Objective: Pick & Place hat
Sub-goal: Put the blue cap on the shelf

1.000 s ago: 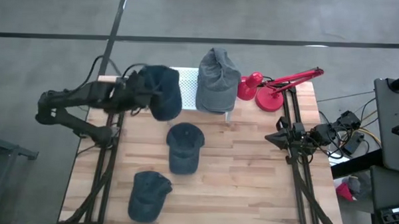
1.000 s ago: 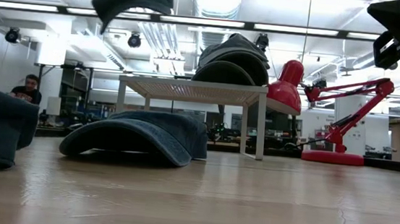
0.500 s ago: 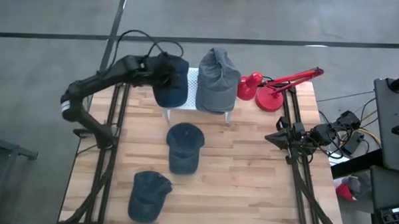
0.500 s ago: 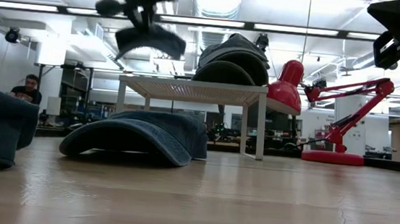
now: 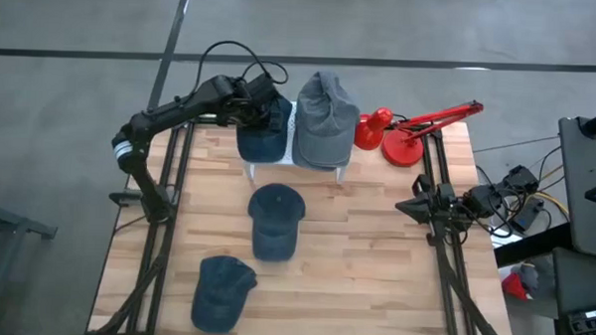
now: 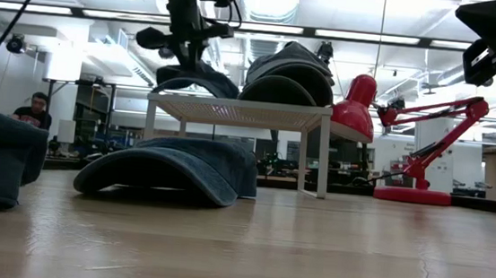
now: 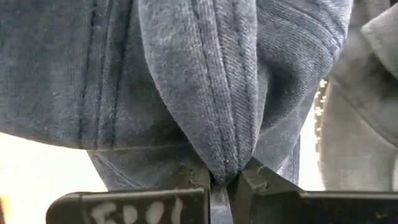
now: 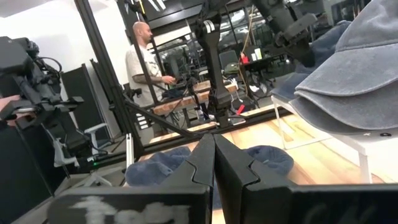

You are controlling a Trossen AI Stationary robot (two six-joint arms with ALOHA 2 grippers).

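High view: pale wood worktop (image 5: 375, 250) on a grey floor; left tool (image 5: 264, 99) over the white rack (image 5: 287, 137) at the far edge, clamped on a dark blue hat (image 5: 262, 131) resting on the rack beside a grey hat stack (image 5: 326, 119). Two more blue hats (image 5: 275, 220) (image 5: 221, 289) lie on the wood; red lamp (image 5: 404, 131) far right. Right tool (image 5: 416, 206) parked at the right edge. Low view: held hat (image 6: 197, 81) sits on the rack top; ceiling strip lights, a seated person (image 6: 36, 109) behind. Left wrist view: fingers (image 7: 193, 177) pinch a fold of denim. Right wrist view: fingers (image 8: 205, 158) pressed together, nothing between; a person (image 8: 144, 62) stands beyond.
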